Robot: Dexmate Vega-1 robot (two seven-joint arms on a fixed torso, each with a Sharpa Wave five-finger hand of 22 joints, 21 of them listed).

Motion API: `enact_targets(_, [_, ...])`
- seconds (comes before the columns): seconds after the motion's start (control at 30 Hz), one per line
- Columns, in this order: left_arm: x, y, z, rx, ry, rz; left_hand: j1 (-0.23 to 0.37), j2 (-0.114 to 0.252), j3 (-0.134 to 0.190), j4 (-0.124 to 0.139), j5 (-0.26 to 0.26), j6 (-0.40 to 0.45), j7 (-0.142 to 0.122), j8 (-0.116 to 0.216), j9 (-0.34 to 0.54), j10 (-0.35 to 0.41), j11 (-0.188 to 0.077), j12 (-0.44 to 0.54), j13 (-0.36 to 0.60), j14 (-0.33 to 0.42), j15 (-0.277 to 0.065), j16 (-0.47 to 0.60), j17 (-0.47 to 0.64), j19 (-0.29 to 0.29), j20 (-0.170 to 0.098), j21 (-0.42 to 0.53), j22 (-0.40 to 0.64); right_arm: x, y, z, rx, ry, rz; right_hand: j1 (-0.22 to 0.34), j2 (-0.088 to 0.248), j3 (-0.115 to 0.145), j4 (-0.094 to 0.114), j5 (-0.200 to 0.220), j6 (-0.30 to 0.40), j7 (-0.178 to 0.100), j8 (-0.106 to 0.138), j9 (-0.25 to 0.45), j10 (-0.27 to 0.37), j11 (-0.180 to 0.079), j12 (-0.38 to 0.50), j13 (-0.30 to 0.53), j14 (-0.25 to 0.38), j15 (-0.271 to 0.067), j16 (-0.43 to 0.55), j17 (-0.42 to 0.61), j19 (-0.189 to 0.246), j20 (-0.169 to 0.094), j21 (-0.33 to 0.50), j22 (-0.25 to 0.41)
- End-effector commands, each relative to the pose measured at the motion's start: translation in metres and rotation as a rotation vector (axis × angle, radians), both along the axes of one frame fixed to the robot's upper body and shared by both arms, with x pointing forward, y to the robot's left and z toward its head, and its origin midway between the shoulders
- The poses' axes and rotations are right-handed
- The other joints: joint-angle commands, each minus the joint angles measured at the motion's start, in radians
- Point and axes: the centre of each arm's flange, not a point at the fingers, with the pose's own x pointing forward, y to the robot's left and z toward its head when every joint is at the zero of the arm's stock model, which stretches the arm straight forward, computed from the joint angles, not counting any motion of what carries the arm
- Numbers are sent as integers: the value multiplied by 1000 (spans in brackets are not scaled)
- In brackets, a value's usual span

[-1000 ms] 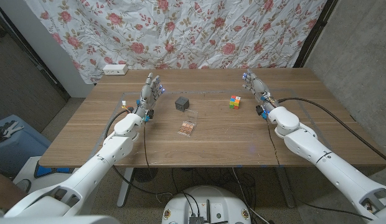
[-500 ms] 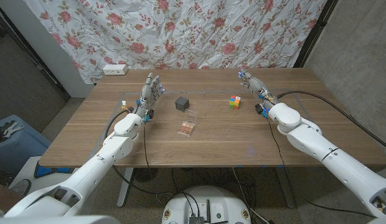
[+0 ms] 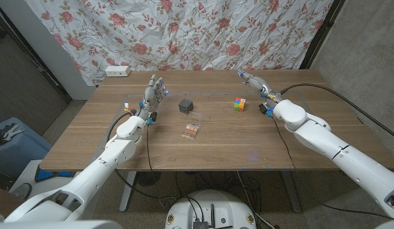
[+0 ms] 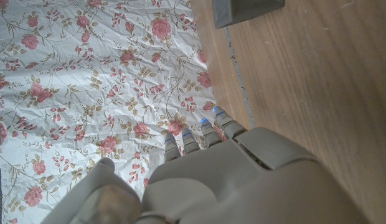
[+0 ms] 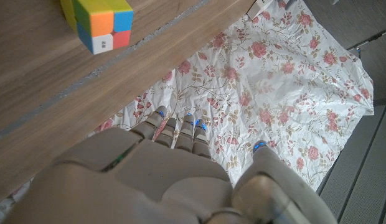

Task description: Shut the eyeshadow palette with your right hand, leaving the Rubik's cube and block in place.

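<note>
**Palette open at mid-table, right hand far from it**

Head view: the eyeshadow palette [image 3: 192, 130] lies open near the middle of the table [image 3: 235, 149], its clear lid folded back toward the far side. The dark block [image 3: 186, 105] sits just beyond it, and the Rubik's cube [image 3: 239, 104] stands to its right, between the palette and the right hand [image 3: 253, 81]. That hand is raised near the far right part of the table, fingers stretched out and apart, holding nothing. The left hand [image 3: 154, 93] is held level at the far left, fingers spread, also empty.

Judged from here, the main risk is the cube: it lies roughly on the line from the right hand to the palette, so a low sweep across could knock it. A heavy push on the lid could also slide the light palette into the block.

Left wrist view: the palm side of the left hand [image 4: 243, 180] with the floral cloth [image 4: 87, 74] beyond, and one corner of the block [image 4: 246, 9] on the wood.

Right wrist view: the right hand [image 5: 155, 180], fingers extended, with the cube [image 5: 96, 22] close by; its orange, blue and red tiles show clearly here, where the head view gives only a small speck. The palette itself appears in the head view.
</note>
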Motion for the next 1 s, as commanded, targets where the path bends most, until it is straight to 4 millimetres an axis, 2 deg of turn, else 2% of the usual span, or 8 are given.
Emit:
enact_targets(0.03, [0,0,0,0,-1,0,6,8,8,1,4,-2,-7,5,4,1,-8,5,4,4,-24,6,5,8,2,4,4,-22,21,8,-190,-38,-72,-23,0,-1,5,-3,-3,-3,2,2,-4,-13,0,0,-9,0,4,-1,-5,-19,-9,6])
enact_targets(0.13, [0,0,0,0,-1,0,6,8,8,1,4,-2,-7,5,4,1,-8,5,4,4,-24,6,5,7,2,4,4,-24,28,8,-271,-47,-87,-33,1,-3,11,-3,-3,-5,2,2,-1,-14,2,-1,-18,1,4,-1,-9,-19,-14,6])
enact_targets(0.57, [0,0,0,0,0,0,6,8,8,1,4,-2,-7,5,4,0,-10,5,4,5,-24,6,5,7,2,4,4,-34,47,12,-376,-36,-76,-71,-3,-15,27,-1,-17,4,1,2,10,-2,5,-4,-41,13,7,-4,-31,-11,-34,7])
enact_targets(0.73, [0,0,0,0,0,0,6,8,8,1,4,-2,-7,5,4,1,-9,5,4,4,-24,6,5,7,2,4,4,-38,56,13,-429,-23,-61,-81,-4,-17,32,0,-29,3,-2,2,-4,-2,0,-4,-45,9,9,-6,-33,-14,-37,7])
enact_targets(1.0, [0,0,0,0,-1,0,6,8,8,1,4,-2,-7,5,4,0,-9,5,4,5,-24,6,5,7,0,4,4,-40,68,16,-498,-1,-47,-96,3,-17,41,3,-46,15,-4,2,-14,2,-3,-6,-58,8,8,-9,-62,-18,-50,7])
